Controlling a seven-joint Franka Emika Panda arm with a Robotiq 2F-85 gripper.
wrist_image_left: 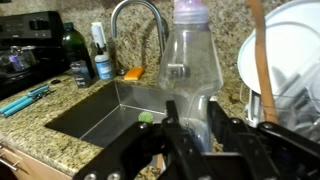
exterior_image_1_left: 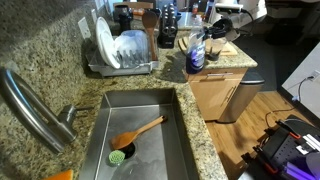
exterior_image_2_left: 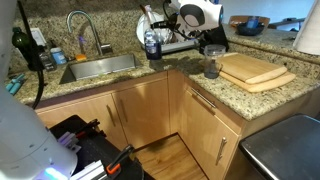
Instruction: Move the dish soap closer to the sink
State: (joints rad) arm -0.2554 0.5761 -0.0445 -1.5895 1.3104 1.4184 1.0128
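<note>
where granite counter [exterior_image_1_left: 40,60] meets sink [exterior_image_1_left: 120,105] — wood cabinets [exterior_image_2_left: 140,105], kitchen

your bench [exterior_image_1_left: 40,50], speckled granite, carries: steel sink [exterior_image_1_left: 150,105], a wooden spatula and a round green scrubber lying inside; curved faucet [exterior_image_1_left: 35,110] beside it; dish rack [exterior_image_1_left: 125,68] with white plates [exterior_image_1_left: 108,42] beyond; dish soap [exterior_image_1_left: 196,58] held in the air above the counter, your pincer [exterior_image_1_left: 207,38] at its upper part.

No text, brand or number can be read anywhere. The soap [wrist_image_left: 190,55] between the fingers of the gripper [wrist_image_left: 192,112] shows no legible label. Up and left of the gripper, a green bottle [wrist_image_left: 70,42] and a white bottle [wrist_image_left: 101,58] carry labels, the print too small to make out.
</note>
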